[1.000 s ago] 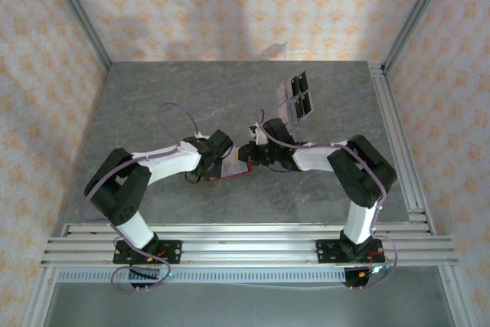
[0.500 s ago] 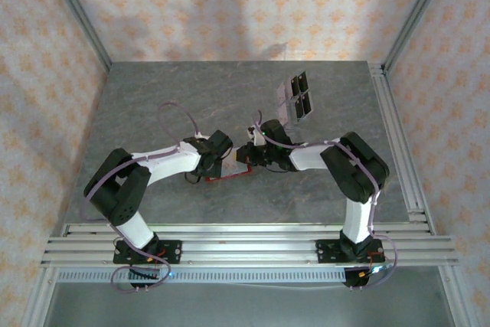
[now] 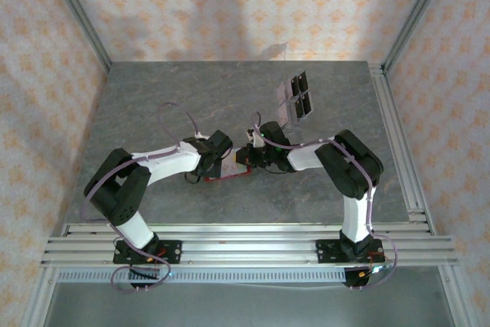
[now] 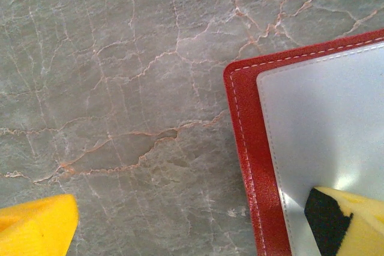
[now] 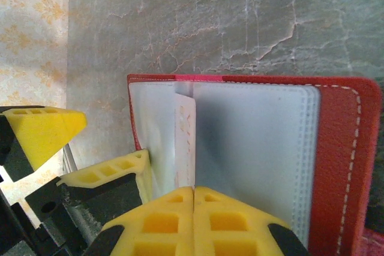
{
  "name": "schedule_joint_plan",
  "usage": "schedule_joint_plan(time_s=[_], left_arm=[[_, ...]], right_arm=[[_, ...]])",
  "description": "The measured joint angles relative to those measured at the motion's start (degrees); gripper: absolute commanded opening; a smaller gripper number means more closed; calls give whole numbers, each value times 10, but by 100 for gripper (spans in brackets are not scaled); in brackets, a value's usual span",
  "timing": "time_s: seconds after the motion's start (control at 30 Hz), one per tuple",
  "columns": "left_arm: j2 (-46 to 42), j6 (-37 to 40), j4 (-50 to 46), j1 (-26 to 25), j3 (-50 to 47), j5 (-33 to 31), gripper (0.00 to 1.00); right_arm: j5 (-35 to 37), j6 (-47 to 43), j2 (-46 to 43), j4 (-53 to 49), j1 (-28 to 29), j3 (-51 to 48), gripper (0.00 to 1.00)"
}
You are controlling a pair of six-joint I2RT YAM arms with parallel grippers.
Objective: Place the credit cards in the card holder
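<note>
1. The card holder [image 5: 342, 148] is lying open near the middle of the counter [image 3: 153, 105], slightly toward its near edge, with its pale sleeves facing up.
2. The right pincer [image 5: 193, 208] is pinching a card [image 5: 185, 139] edge-on, closed tight on it, and presenting it at a sleeve's mouth.
3. The left pincer [image 4: 189, 223] is standing wide, one finger [image 4: 354, 226] pressing the lining and the other hanging over bare counter.
4. Likely trouble: the card may be catching the sleeve lip and buckling. It may also be shoving the holder sideways, since only one finger is pinning it.
5. Raised marks on the card are showing too small to read, and no brand is showing.
</note>
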Motion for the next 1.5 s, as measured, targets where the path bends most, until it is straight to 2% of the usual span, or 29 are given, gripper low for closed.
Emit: schedule_joint_plan(time_s=[0.53,1.5], left_arm=[[0,0,1,0,-1,0,100],[0,0,6,0,-3,0,100]], right_arm=[[2,-18,0,-19,-14,6,0],[0,-48,0,-58,-2,23,0]])
